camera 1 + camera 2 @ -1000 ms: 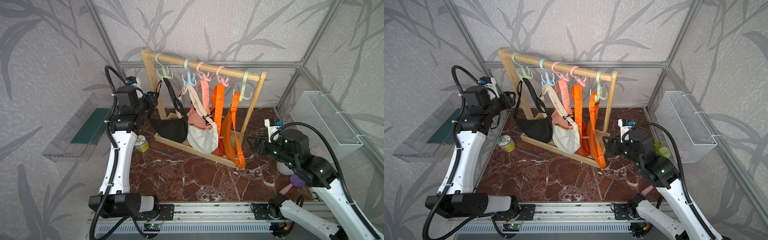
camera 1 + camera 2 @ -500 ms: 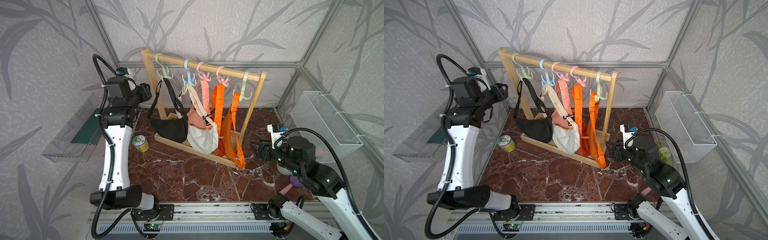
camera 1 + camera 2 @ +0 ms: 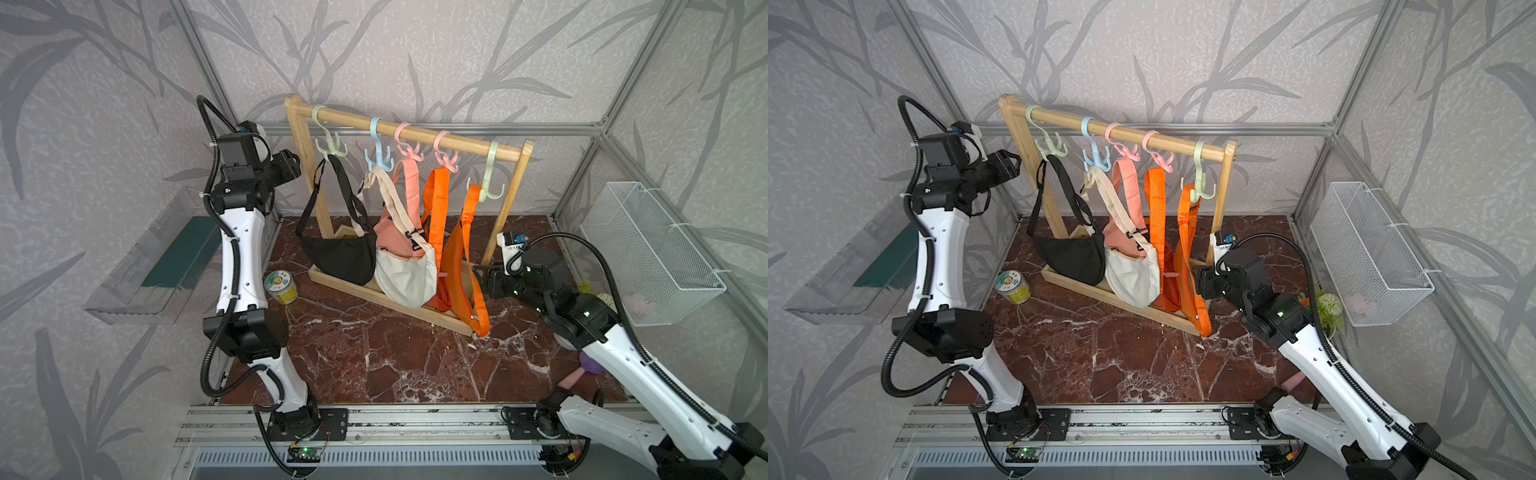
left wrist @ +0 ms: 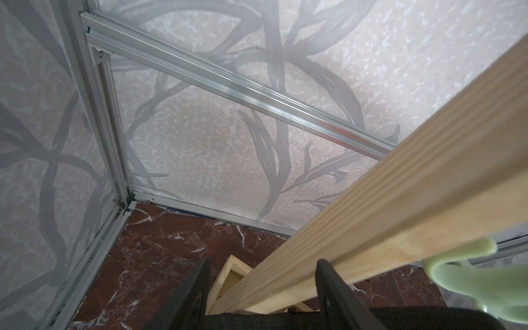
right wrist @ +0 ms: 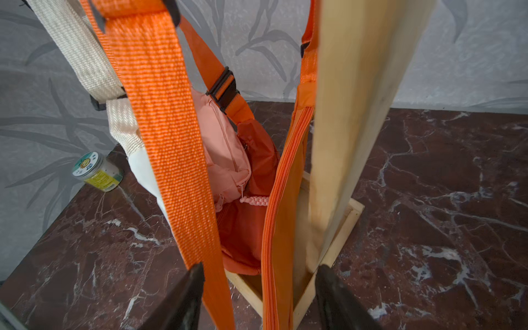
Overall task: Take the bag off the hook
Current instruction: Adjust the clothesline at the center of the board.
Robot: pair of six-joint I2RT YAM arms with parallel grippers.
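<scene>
Left tool point(image 4: 263, 263) spread, empty, beside rack post point(image 4: 400, 185); right tool point(image 5: 260, 266) spread, empty, facing orange bag point(image 5: 284, 205).

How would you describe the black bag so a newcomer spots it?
Find the wooden rack on the marble table. At its end nearest the yellow jar, a pale green hook carries the black bag, the only dark one; its nearest neighbour is the cream bag.
</scene>
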